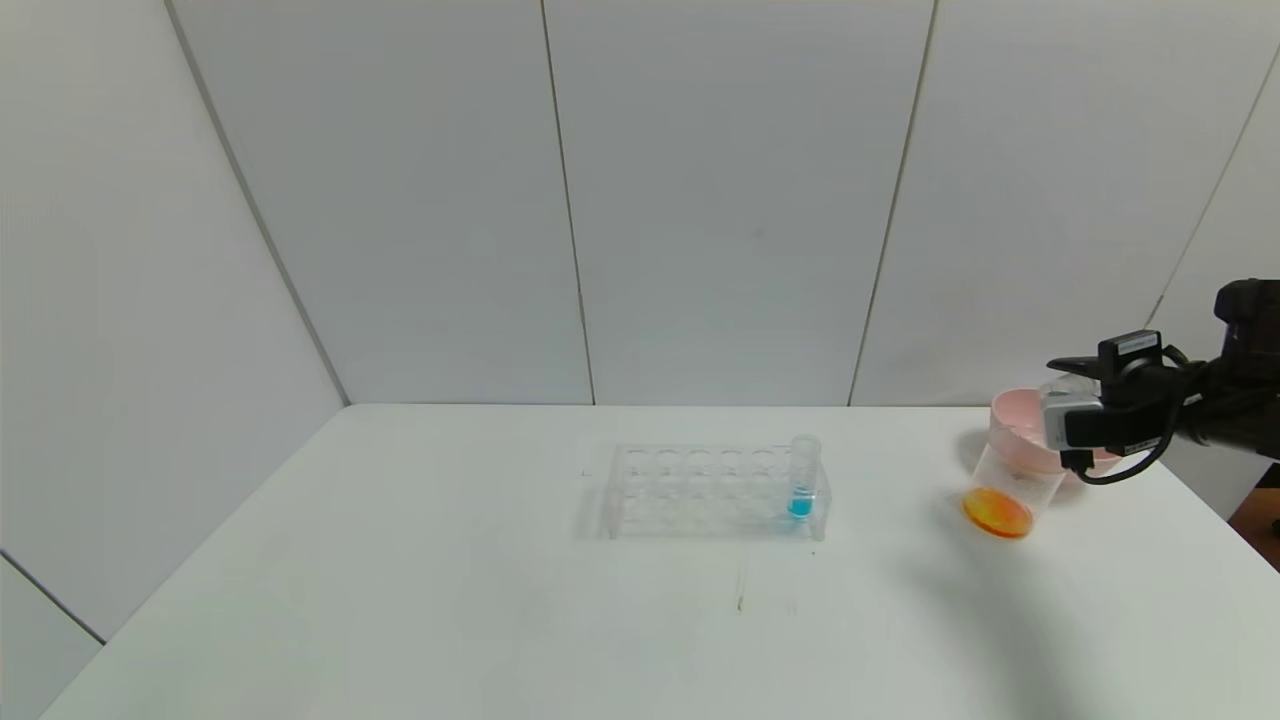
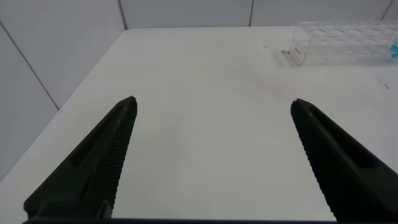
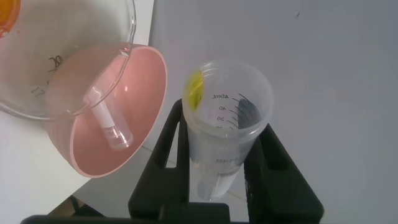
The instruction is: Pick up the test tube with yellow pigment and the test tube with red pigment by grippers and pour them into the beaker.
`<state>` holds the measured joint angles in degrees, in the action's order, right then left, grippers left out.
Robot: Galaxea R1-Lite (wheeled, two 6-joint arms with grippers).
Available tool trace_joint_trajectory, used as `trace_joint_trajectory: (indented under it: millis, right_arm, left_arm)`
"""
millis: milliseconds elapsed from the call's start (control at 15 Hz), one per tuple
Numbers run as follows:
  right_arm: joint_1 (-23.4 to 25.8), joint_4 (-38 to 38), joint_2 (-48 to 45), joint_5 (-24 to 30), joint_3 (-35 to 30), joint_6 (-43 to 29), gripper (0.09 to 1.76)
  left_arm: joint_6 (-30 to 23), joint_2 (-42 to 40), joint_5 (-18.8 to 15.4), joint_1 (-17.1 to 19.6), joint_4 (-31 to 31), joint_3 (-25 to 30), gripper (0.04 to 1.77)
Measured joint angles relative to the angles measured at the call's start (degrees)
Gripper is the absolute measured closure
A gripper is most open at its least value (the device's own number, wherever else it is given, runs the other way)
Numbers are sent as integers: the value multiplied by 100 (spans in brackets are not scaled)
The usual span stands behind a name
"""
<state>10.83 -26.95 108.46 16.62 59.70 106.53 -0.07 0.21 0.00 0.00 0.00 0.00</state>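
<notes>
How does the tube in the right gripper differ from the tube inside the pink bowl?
The gripped tube is clamped in the right gripper; the bowl tube lies loose in the pink bowl. The gripped tube has a yellow smear near its rim and printed marks; the bowl tube shows neither. Both are clear plastic.

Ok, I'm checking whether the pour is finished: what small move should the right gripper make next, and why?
Probably move the clear graduated plastic tube over the pink bowl and release it. The right gripper is shut on the tube, which shows only a yellow streak near its rim. The clear beaker holds orange liquid, and an empty tube lies in the bowl. The left gripper is open, apart.
</notes>
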Motion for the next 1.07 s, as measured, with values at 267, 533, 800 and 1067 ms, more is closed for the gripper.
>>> trace_joint_trajectory:
  millis: [267, 533, 800, 1067]
  right_arm:
    - [-11, 2, -27, -4, 6, 60, 129]
    - [-17, 2, -33, -37, 20, 112, 129]
    - [-44, 7, -33, -80, 24, 130, 129]
    - [-68, 29, -38, -138, 41, 40, 129]
  left_arm:
    - [0, 0, 0, 0, 0, 0, 5]
    - [0, -2, 0, 0, 0, 0, 5]
    - [0, -2, 0, 0, 0, 0, 5]
    - [0, 0, 0, 0, 0, 0, 5]
